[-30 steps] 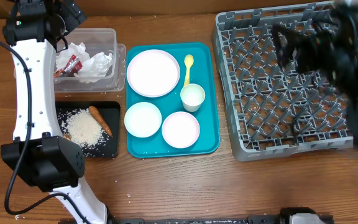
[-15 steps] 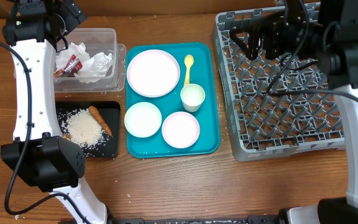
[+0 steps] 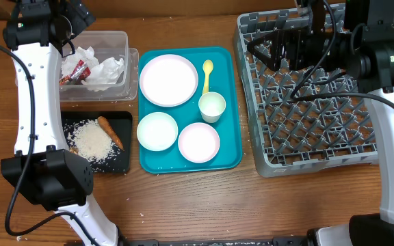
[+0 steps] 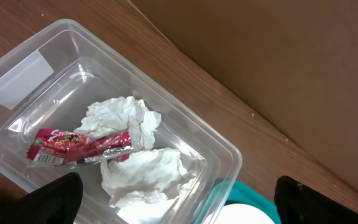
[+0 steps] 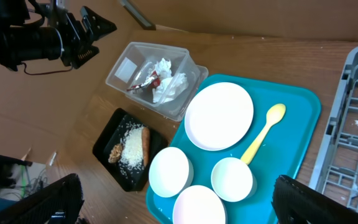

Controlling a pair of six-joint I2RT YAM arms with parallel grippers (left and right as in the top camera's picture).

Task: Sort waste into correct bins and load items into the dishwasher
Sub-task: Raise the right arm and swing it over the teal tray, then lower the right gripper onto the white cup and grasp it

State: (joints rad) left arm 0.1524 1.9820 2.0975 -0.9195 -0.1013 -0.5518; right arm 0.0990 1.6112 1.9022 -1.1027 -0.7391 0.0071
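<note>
Left end effector (image 4: 179, 186), wide and empty, hangs by the clear tub (image 4: 36, 68) holding wrapper (image 4: 79, 144) and napkins (image 4: 126, 118). Right end effector (image 5: 178, 186), equally wide, hangs above the grey rack (image 3: 320, 116). Brown chunk (image 5: 114, 153) in the black tray (image 3: 122, 164) is clearly discernible.

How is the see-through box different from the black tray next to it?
The clear tub is see-through with tall walls; the black tray is dark and shallow. The clear tub holds crumpled napkins and a red-and-white wrapper; the black tray holds rice and a carrot stick. Both are rectangles, sitting side by side next to the teal tray.
</note>
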